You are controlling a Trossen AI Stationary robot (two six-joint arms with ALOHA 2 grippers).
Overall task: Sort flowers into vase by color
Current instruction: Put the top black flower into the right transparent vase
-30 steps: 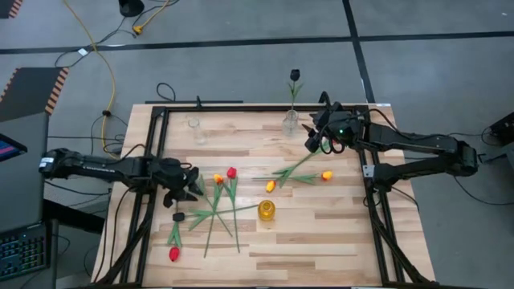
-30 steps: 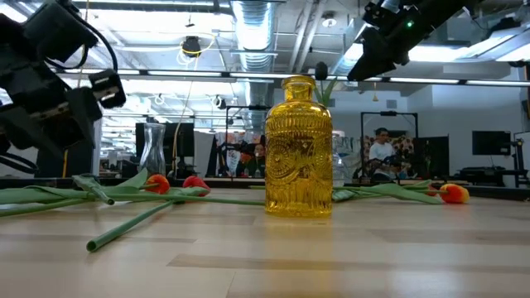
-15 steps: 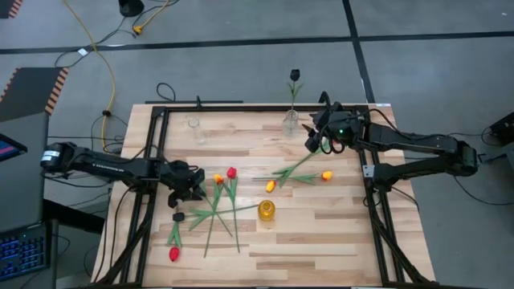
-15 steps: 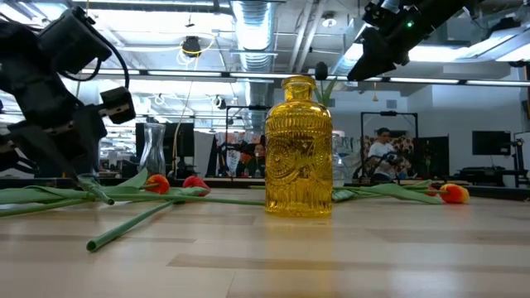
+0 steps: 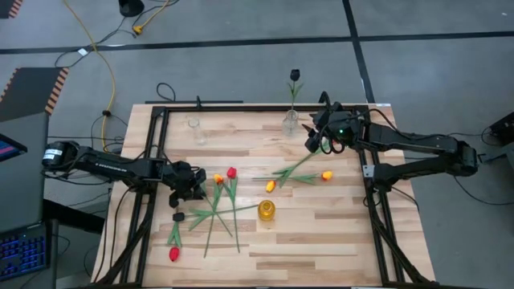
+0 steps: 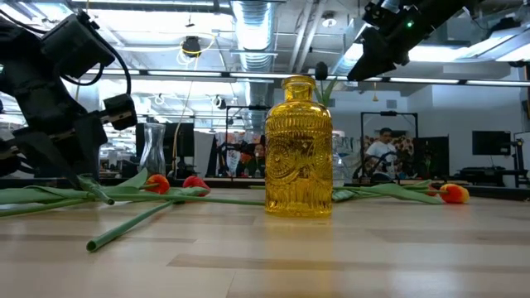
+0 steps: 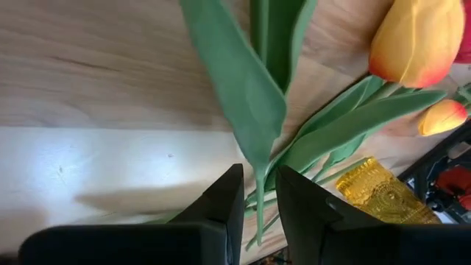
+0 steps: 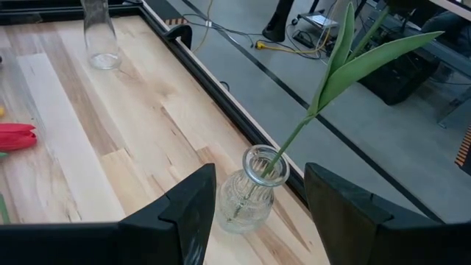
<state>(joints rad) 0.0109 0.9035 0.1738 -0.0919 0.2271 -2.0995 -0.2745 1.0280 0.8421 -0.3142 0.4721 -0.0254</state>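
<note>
Left gripper (image 7: 257, 199) jaws pinching tulip stem (image 7: 259, 210), right gripper (image 8: 257, 210) spread wide

Tulips (image 5: 231, 172) strewn flat mid-table; black tulip (image 5: 295, 75) upright in vase (image 5: 290, 124)

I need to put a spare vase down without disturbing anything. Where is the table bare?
Bare wood lies along the near edge, right of the red tulip and below the yellow vase. The middle is crowded with stems, where the left gripper works.
</note>
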